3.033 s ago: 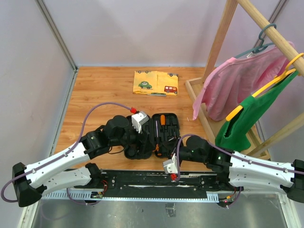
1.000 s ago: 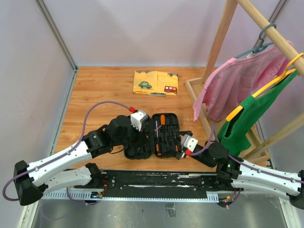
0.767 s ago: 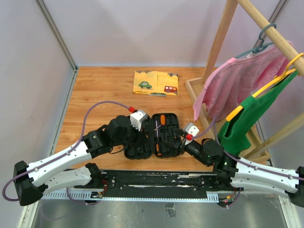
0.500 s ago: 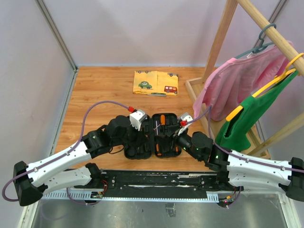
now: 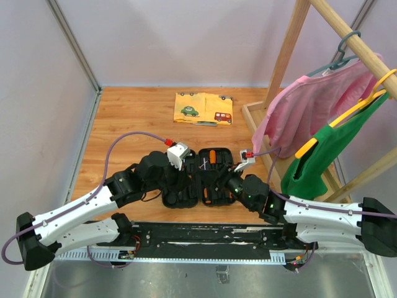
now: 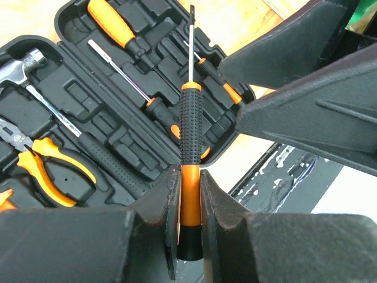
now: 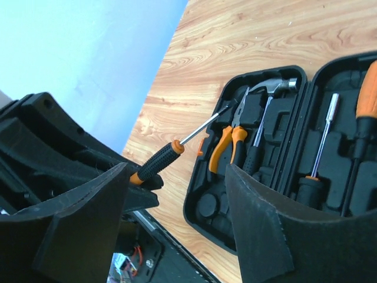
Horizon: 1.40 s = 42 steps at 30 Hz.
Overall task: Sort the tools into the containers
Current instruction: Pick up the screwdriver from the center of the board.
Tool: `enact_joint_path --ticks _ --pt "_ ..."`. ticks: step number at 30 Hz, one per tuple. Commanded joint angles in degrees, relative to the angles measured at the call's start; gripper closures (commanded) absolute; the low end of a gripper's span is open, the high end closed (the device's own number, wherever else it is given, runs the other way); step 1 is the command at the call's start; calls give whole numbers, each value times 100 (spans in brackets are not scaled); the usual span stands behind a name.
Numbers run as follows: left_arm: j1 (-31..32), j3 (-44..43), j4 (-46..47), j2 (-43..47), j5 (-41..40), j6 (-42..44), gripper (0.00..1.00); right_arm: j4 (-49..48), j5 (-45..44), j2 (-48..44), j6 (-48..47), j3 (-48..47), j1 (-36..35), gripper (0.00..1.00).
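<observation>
No lettering, brand, number or sign can be read in any view. The yellow cloth (image 5: 203, 108) bears only printed car pictures. The tool case (image 6: 118, 138) and the held screwdriver (image 6: 189, 127) show only moulded texture.

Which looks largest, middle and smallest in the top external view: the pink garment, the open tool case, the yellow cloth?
1. pink garment, though it hangs higher, so nearness may inflate it
2. tool case, partly hidden
3. yellow cloth, clearly smallest
</observation>
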<state>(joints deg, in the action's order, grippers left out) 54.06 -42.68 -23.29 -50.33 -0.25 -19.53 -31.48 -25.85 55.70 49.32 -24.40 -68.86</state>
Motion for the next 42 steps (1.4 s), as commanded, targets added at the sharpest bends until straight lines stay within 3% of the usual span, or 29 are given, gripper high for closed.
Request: enact_joint_path --ticks 1,15,24,29,37,40,42 --pt "-45 -66 24 -8 -17 1 100 -251 -439 264 1413 -87 -101 35" --pt "-46 -62 18 -141 58 26 100 -1172 -153 1380 2803 -360 -92 54" --pt "-45 -70 11 -197 45 28 99 -2437 333 2077 3250 -300 -84 77" --pt "-45 -91 -11 -222 30 28 99 -2574 324 2214 3148 -287 -84 97" --pt "-45 -118 -48 -250 3 16 71 -1990 -91 1933 2529 -295 -81 100" --pt "-45 -118 -53 -232 7 12 52 -1450 -408 1761 2129 -341 -75 99" --pt "-45 -110 -40 -232 35 18 45 -1100 -622 1657 1914 -363 -75 99"
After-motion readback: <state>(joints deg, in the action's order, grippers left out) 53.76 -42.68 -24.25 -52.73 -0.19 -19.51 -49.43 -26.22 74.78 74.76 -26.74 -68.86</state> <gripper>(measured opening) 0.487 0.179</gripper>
